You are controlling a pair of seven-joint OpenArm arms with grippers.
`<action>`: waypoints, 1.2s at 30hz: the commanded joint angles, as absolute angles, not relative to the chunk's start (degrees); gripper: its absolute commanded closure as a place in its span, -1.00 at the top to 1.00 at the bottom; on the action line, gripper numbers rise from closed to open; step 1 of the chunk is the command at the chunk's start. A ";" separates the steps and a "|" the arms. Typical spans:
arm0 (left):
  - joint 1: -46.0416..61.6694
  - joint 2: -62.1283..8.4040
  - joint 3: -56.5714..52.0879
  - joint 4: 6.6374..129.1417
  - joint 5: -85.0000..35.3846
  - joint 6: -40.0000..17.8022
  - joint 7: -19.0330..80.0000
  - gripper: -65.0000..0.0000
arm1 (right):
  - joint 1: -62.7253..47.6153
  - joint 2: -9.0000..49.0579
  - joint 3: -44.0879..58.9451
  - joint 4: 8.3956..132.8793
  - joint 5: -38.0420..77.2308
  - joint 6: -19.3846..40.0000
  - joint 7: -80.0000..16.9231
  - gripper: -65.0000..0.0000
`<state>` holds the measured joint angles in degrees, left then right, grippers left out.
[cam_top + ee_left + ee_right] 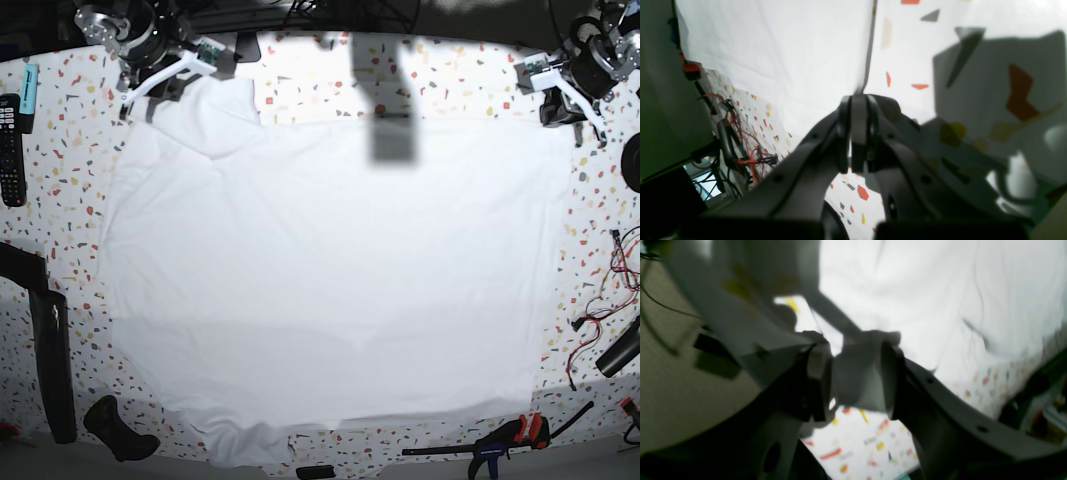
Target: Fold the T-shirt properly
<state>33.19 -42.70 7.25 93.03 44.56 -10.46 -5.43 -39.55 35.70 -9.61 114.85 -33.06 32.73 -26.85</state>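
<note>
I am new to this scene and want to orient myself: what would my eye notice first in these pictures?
First comes the very large plain white cloth T-shirt, spread wide over most of the white table with coloured speckles. Next, the two grippers at the far corners: the right gripper is closing on a bunch of the shirt's cloth, and the left gripper is shut beside the shirt's far edge. A black remote control lies near the table's left edge.
</note>
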 commanded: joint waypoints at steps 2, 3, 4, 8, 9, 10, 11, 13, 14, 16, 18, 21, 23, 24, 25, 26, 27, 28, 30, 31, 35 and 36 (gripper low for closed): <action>33.32 -43.68 6.92 93.62 44.34 -9.37 -5.67 -1.00 | -39.70 36.18 -9.41 115.63 -33.50 32.12 -25.45 -0.37; 33.32 -43.68 6.92 93.62 44.34 -9.39 -5.67 -1.00 | -39.70 36.18 -9.41 115.63 -33.47 32.12 -25.08 -0.50; 33.32 -43.68 6.92 93.62 44.34 -9.37 -5.67 -1.00 | -39.70 36.18 -9.41 115.63 -33.47 32.14 -24.75 -0.63; 33.32 -43.66 6.92 93.62 44.34 -9.37 -5.67 -1.00 | -39.70 36.18 -9.41 115.63 -33.45 32.75 -24.40 -0.99; 33.32 -43.68 6.92 93.62 44.34 -9.37 -5.67 -1.00 | -39.70 36.18 -9.41 115.63 -33.45 32.73 -24.43 -1.00; 33.32 -43.68 6.92 93.62 44.34 -9.37 -5.67 -1.00 | -39.70 36.18 -9.41 115.63 -33.45 32.73 -24.43 -1.00; 33.32 -43.68 6.92 93.62 44.34 -9.37 -5.67 -1.00 | -39.70 36.18 -9.41 115.66 -33.47 32.73 -24.43 -1.00; 33.32 -43.68 6.92 93.62 44.34 -9.37 -5.67 -1.00 | -39.70 36.18 -9.41 115.72 -33.39 32.71 -24.40 -1.00; 33.32 -43.66 6.92 93.62 44.34 -9.37 -5.67 -1.00 | -39.72 36.18 -9.41 115.79 -32.71 32.71 -24.40 -1.00; 33.32 -43.66 6.92 93.62 44.34 -9.37 -5.67 -1.00 | -39.72 36.18 -9.41 115.83 -30.00 32.86 -24.45 -1.00; 33.32 -43.68 6.92 93.62 44.34 -9.37 -5.67 -1.00 | -39.72 36.18 -9.41 115.98 -27.59 35.22 -24.43 -0.78; 33.32 -43.66 6.92 93.62 44.34 -9.37 -5.67 -1.00 | -39.75 36.16 -9.41 116.46 -26.41 40.00 -23.94 -0.24; 33.32 -43.66 6.92 93.62 44.34 -9.37 -5.67 -1.00 | -39.72 36.18 -9.41 116.44 -27.35 40.00 -23.97 -0.15; 33.32 -43.66 6.92 93.62 44.34 -9.37 -5.69 -1.00 | -39.70 36.21 -9.39 116.36 -28.29 39.97 -23.97 -0.15; 33.32 -43.66 6.92 93.62 44.34 -9.37 -5.78 -1.00 | -39.68 36.23 -9.39 116.09 -29.69 38.96 -23.92 -0.15; 33.32 -43.68 6.92 93.62 44.34 -9.37 -5.93 -1.00 | -39.68 36.23 -9.39 115.68 -31.07 37.56 -23.53 -0.15; 33.32 -43.66 6.92 93.62 44.34 -9.37 -5.93 -1.00 | -39.68 36.21 -9.39 115.07 -32.16 36.25 -23.33 -0.15; 33.32 -43.66 6.92 93.62 44.34 -9.37 -5.93 -1.00 | -39.68 36.21 -9.41 114.26 -33.41 35.42 -23.31 -0.15; 33.32 -43.66 6.92 93.62 44.34 -9.37 -5.96 -1.00 | -39.68 36.27 -9.39 112.22 -36.71 34.37 -23.38 -0.15; 33.32 -43.66 6.92 93.62 44.34 -9.37 -5.96 -1.00 | -39.68 36.42 -9.41 111.02 -38.50 33.45 -23.35 -0.15; 33.32 -43.68 6.92 93.62 44.34 -9.37 -6.09 -1.00 | -39.70 37.82 -9.41 107.22 -43.33 29.87 -23.62 -0.15; 33.32 -43.68 6.92 93.62 44.34 -9.37 -6.09 -1.00 | -39.70 38.13 -9.41 106.69 -44.49 27.90 -23.64 -0.15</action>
<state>33.19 -42.70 7.25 93.03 44.58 -10.46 -5.63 -40.36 37.39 -10.24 108.95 -39.13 30.13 -17.04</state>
